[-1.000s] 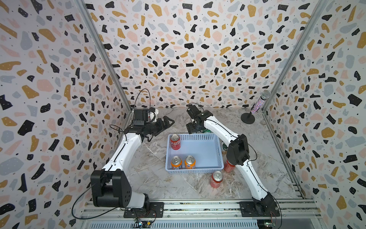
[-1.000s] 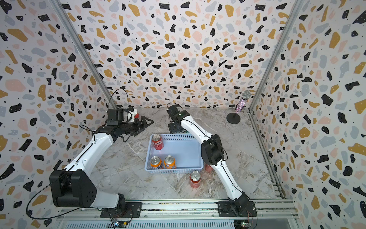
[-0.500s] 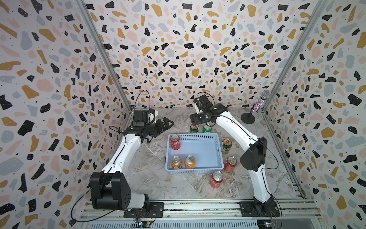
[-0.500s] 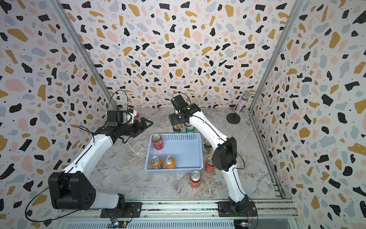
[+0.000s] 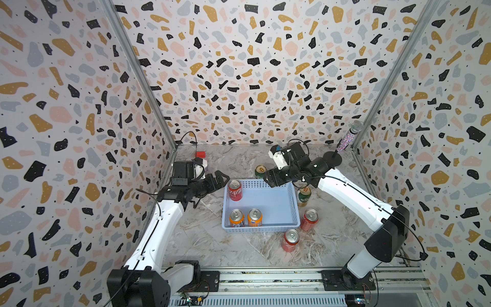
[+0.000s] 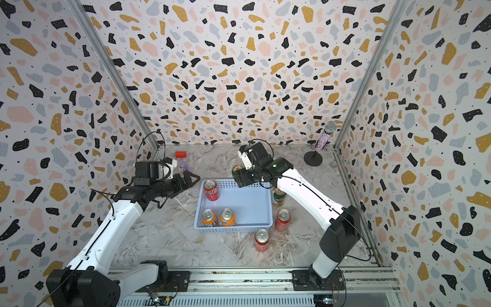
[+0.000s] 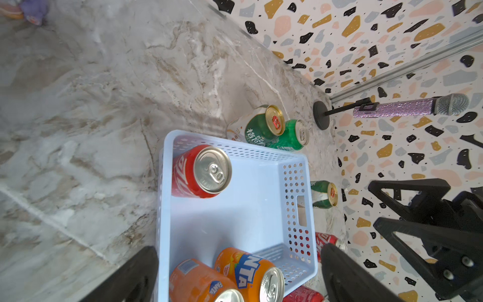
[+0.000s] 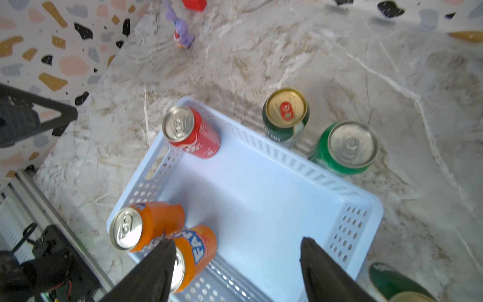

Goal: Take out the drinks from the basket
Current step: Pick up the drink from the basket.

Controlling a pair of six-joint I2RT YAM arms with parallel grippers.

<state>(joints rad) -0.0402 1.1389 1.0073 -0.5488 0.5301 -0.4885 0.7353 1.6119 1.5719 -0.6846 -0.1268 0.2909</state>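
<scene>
The light-blue basket [image 5: 273,202] [image 6: 249,204] stands mid-table. Inside it are a red can [image 5: 235,189] at the far left corner and two orange cans [image 5: 236,218] [image 5: 254,216] at the near left. On the table outside it stand a gold-topped dark green can [image 5: 260,171] and a bright green can [image 8: 345,149] behind it, another dark green can [image 5: 303,195] to its right, and two red cans [image 5: 309,219] [image 5: 291,240] by its near right corner. My right gripper [image 5: 267,180] [image 8: 236,241] hangs open and empty over the far rim. My left gripper [image 5: 222,181] [image 7: 237,249] is open and empty beside the far left corner.
A glittery microphone on a round stand [image 5: 348,138] is at the back right corner. A red block [image 5: 200,154] and a small purple toy [image 6: 182,166] lie at the back left. Patterned walls close three sides; a metal rail [image 5: 265,279] runs along the front.
My right gripper has risen from the table behind the basket, uncovering two green cans there, and now hangs over the far rim. My left gripper has edged toward the basket.
</scene>
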